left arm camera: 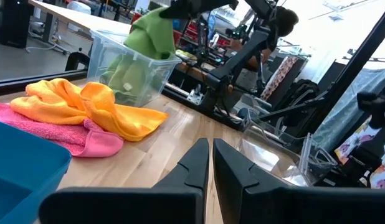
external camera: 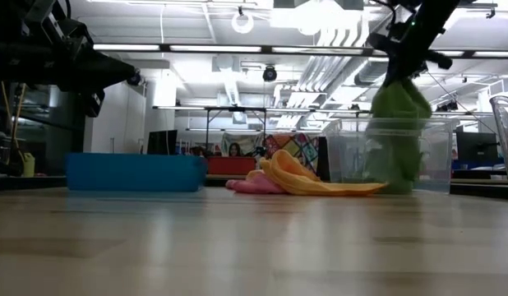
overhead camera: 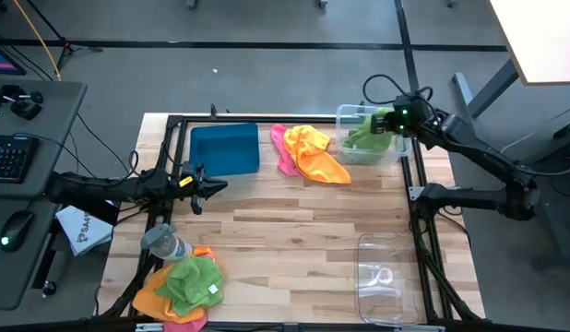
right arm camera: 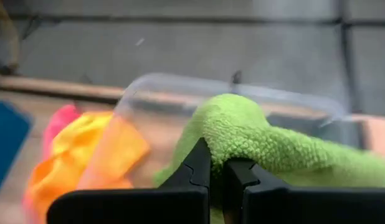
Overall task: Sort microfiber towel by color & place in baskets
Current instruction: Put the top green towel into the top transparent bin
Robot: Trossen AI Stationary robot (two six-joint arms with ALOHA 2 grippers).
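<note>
Near pile: green [overhead camera: 195,279] and orange cloths heaped by a bottle [overhead camera: 164,243].
Left gripper [overhead camera: 214,185]: fingers closed, holding nothing, beside the blue tray [overhead camera: 224,148].
Middle: orange cloth [overhead camera: 318,155] over pink cloth [overhead camera: 282,150].
Right gripper [overhead camera: 388,122]: clenched on a green towel [external camera: 395,136] hanging lengthwise downward into the far clear bin [overhead camera: 346,117].

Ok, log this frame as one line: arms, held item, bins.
right gripper: shut on green towel, over far clear bin | left gripper: shut, idle beside teal tray | orange towel, pink towel: on table
</note>
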